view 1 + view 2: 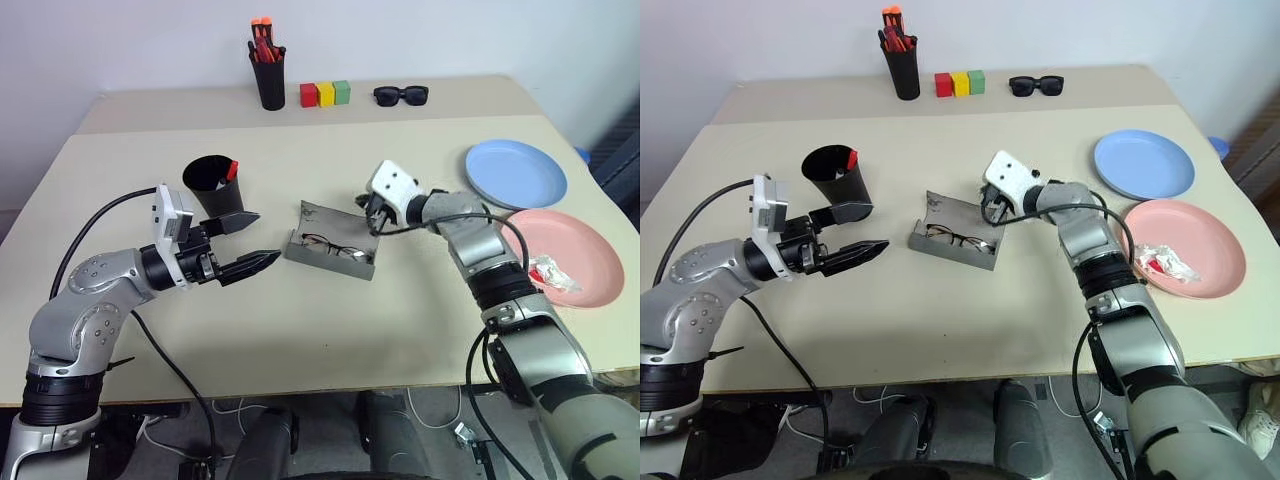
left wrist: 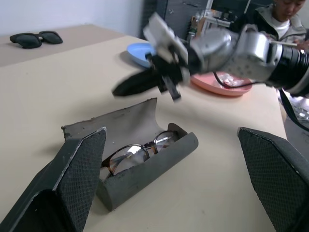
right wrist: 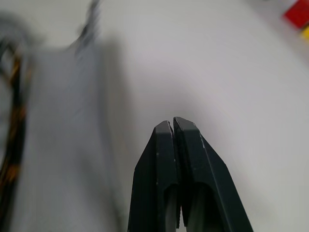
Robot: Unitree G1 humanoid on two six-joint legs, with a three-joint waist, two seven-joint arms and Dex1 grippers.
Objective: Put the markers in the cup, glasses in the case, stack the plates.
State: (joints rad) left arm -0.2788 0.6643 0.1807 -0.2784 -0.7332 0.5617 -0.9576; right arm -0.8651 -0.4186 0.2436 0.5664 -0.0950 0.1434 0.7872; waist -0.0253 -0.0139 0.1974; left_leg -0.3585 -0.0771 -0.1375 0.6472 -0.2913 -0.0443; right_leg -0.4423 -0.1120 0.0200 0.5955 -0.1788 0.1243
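The grey case [image 1: 328, 250] lies open at mid-table with the wire-framed glasses [image 1: 334, 246] inside it. My right gripper [image 1: 370, 218] is shut and empty, hovering just behind the case's raised lid [image 2: 116, 123]; its tips are pressed together [image 3: 173, 123]. Left of the case, my left gripper [image 1: 263, 238] is held level and open, with nothing in it. The black cup [image 1: 212, 186] stands just behind that gripper, and a marker's red cap [image 1: 232, 170] pokes up from it. The blue plate [image 1: 515, 173] and the pink plate [image 1: 566, 256] lie side by side at the right.
A crumpled wrapper [image 1: 553, 272] lies on the pink plate. Along the far edge stand a black pen holder [image 1: 268, 78] with orange-capped pens, three coloured blocks [image 1: 325, 94] and black sunglasses [image 1: 401, 95]. A person [image 2: 285, 12] sits beyond the table's right side.
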